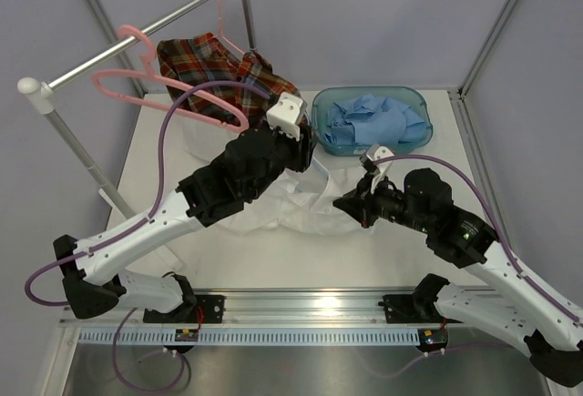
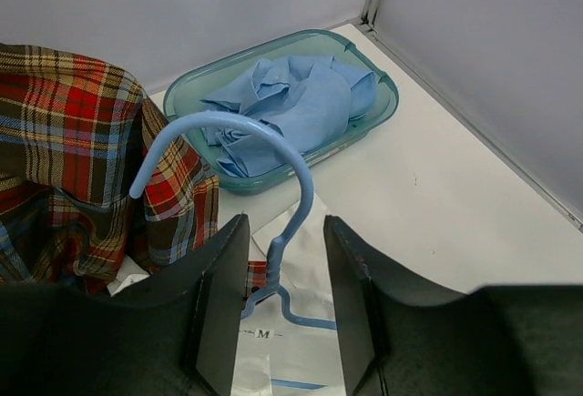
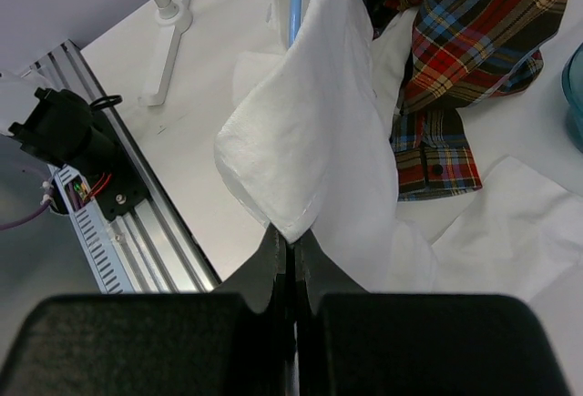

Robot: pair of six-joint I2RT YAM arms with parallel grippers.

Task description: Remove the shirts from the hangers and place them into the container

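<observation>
My left gripper [image 2: 282, 300] is open, its fingers on either side of the neck of a light blue hanger [image 2: 273, 255] without touching it. That hanger sits inside the white shirt [image 1: 305, 205], which is held up with only its lower part on the table. My right gripper [image 3: 291, 241] is shut on a lifted fold of the white shirt [image 3: 310, 132]. The plaid shirt [image 1: 219, 73] is draped over a pink hanger [image 1: 137, 86] below the rail. A light blue shirt [image 2: 291, 105] lies crumpled in the teal container [image 2: 187, 86].
The silver rail [image 1: 137, 36] runs across the back left on posts, and a second pink hanger [image 1: 223, 14] hangs from it. One post foot [image 3: 168, 9] stands on the table. An aluminium rail [image 1: 310, 305] with the arm bases lines the near edge.
</observation>
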